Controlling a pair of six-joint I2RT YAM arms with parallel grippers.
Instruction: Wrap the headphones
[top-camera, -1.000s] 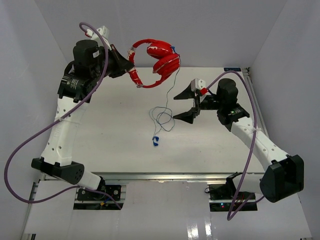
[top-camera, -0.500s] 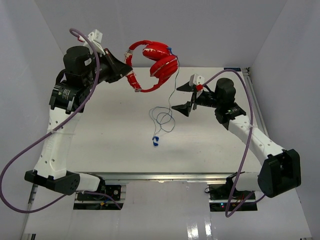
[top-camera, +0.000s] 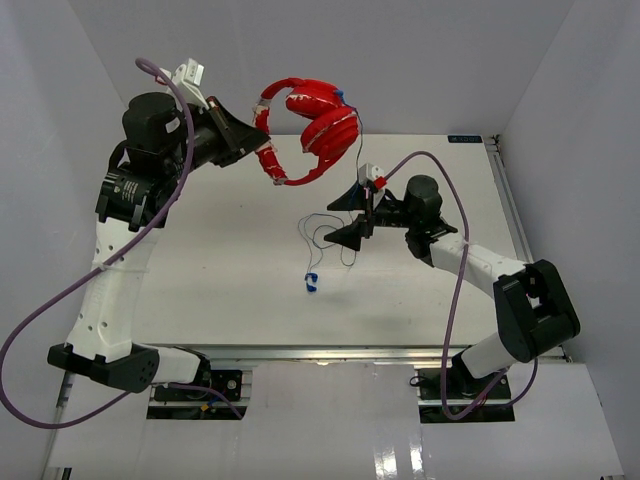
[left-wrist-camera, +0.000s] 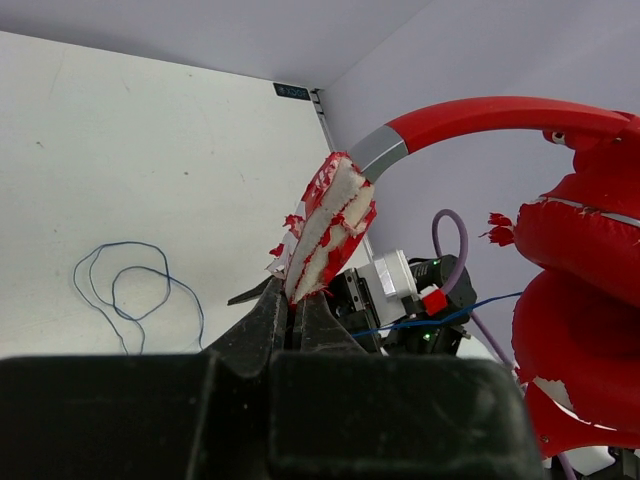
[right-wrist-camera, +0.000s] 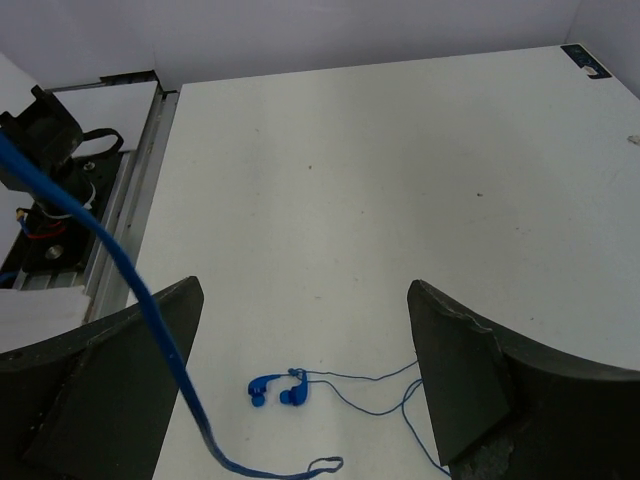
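The red headphones (top-camera: 318, 122) hang in the air at the back, above the white table (top-camera: 200, 250). My left gripper (top-camera: 260, 133) is shut on the torn padded middle of the headband (left-wrist-camera: 328, 225); the earcups (left-wrist-camera: 590, 300) hang to the right. The thin blue cord (top-camera: 350, 160) drops from an earcup to loose loops (top-camera: 325, 235) on the table, ending at the blue earbuds (top-camera: 312, 283). My right gripper (top-camera: 347, 215) is open, jaws wide apart, at the hanging cord just above the loops. In the right wrist view the cord (right-wrist-camera: 130, 300) crosses the left finger (right-wrist-camera: 120, 380); the earbuds lie below.
White walls enclose the table at the back and sides. A metal rail (right-wrist-camera: 120, 200) runs along the table's near edge. Thick purple cables (top-camera: 60, 300) loop off both arms. The right gripper also shows in the left wrist view (left-wrist-camera: 400, 290).
My right gripper has moved left to the hanging cord, still open. My left gripper has shifted slightly left and up with the headphones in it.
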